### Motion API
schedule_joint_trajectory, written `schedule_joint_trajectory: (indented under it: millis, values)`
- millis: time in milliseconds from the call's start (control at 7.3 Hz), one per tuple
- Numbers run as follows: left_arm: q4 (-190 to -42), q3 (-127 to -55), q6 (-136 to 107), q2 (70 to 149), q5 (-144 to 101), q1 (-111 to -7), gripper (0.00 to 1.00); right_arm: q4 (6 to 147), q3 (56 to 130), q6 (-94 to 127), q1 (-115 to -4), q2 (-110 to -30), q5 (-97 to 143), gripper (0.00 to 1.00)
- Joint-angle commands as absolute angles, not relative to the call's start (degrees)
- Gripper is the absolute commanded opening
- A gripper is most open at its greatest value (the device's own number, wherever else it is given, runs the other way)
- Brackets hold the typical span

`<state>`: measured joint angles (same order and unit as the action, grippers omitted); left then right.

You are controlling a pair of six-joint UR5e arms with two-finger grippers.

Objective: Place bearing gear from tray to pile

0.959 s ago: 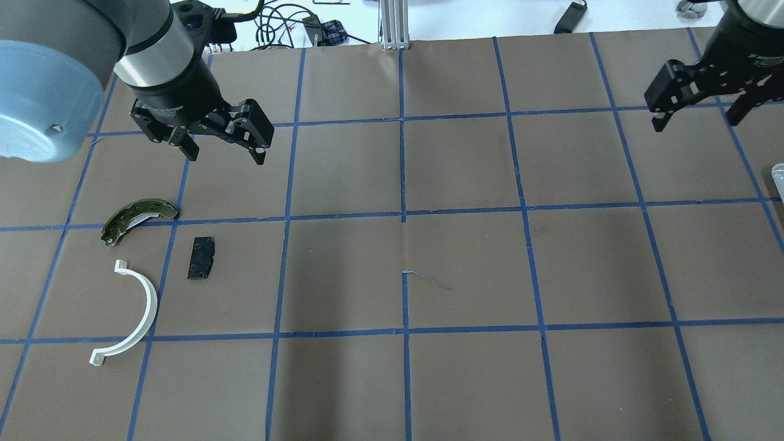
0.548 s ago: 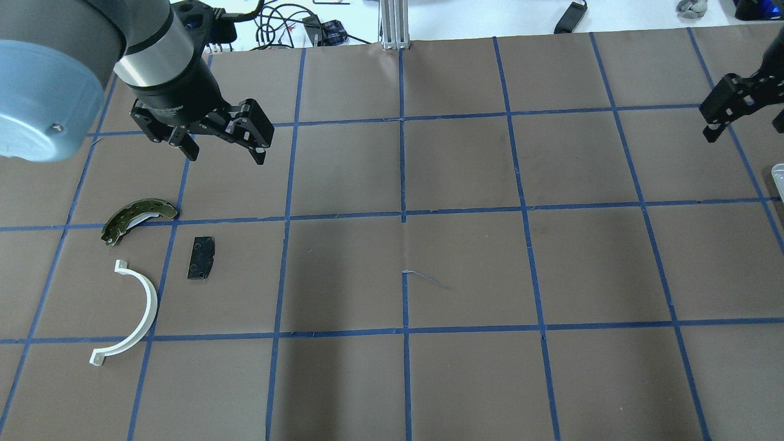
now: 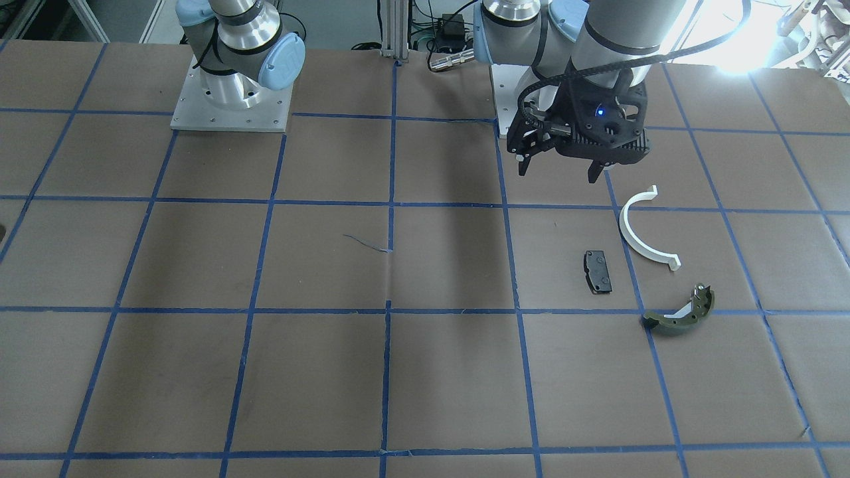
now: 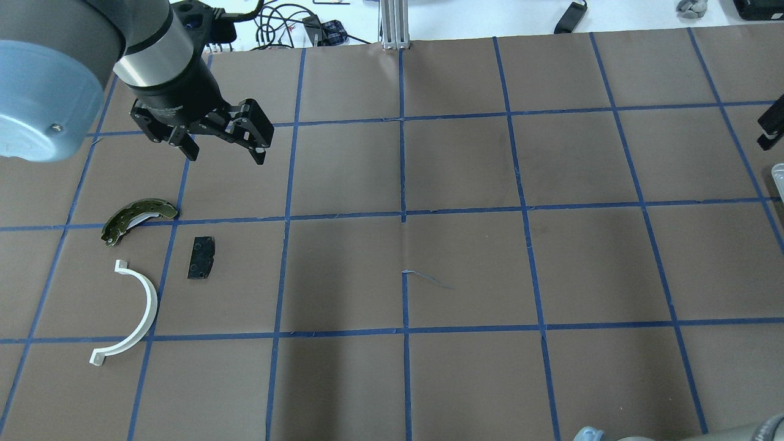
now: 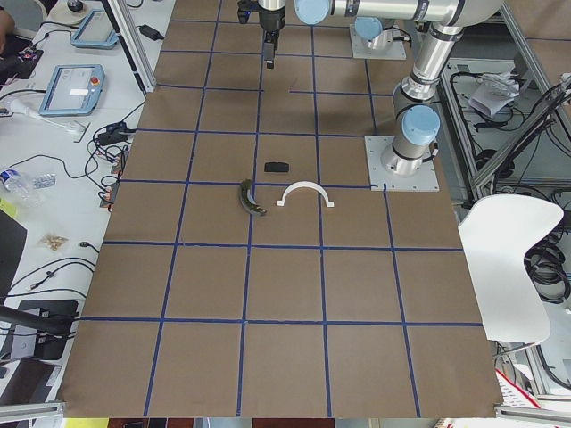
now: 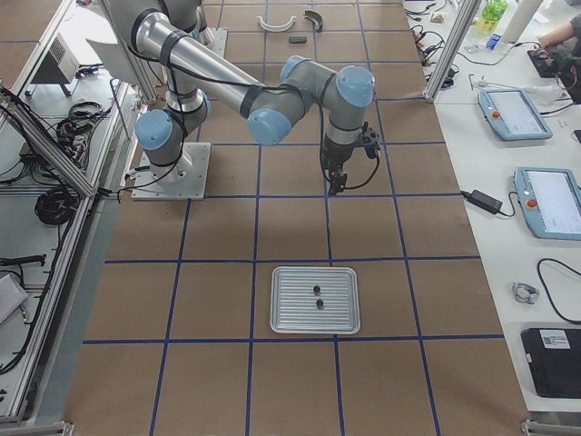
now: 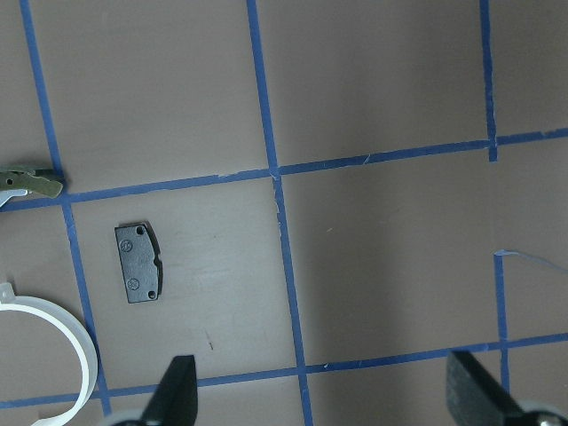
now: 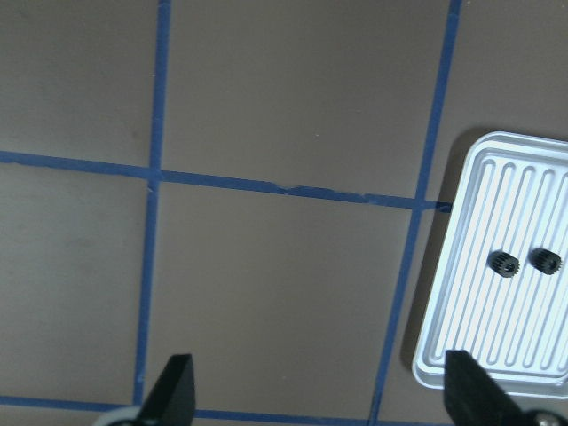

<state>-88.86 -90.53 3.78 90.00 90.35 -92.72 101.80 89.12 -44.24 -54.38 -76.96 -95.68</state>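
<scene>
Bring the right claw (image 8: 319, 382), spread wide and holding nothing, across until squarely above the tray (image 8: 444, 355); no dropping before that. Settle on one of the two gears (image 8: 504, 263) lying side by side on the tray's ribbed floor, well inside the rim; better the one on the claw's side, to spare the other a knock. Come straight down with one finger on either side of that gear alone, the second gear left outside the jaws. Small and round, so likely to roll or skid along the ribs; close slowly and low, fingertips just off the tray floor. Lift clear of the tray rim before swinging away. Leave the left claw (image 4: 223, 150) alone, open and empty, far from the tray. Carry the gear across the surface (image 4: 465, 263) to the pile (image 4: 201, 258), well apart from the tray.
</scene>
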Motion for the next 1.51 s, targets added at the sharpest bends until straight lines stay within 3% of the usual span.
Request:
schedule_joint_trajectory:
  millis: [0,685,1096,1370]
  values:
    - [-88.86,-90.53,3.78,90.00,90.35,-92.72,1.00,107.72,89.12,-54.80,-47.84,-71.83,-95.36,1.00]
    - [-88.86,-90.61,3.78,90.00,90.44,-92.72,1.00,120.57,88.77,-78.26,-41.14,-60.05,-93.08,1.00]
    - [-88.86,-90.62,3.78,90.00,90.44,-92.72,1.00,120.76,89.21,-81.74,-39.11,-56.79,-92.90,1.00]
    - [-88.86,-90.62,3.78,90.00,90.44,-92.72,1.00,122.33,89.21,-81.65,-39.11,-55.11,-93.07,0.90]
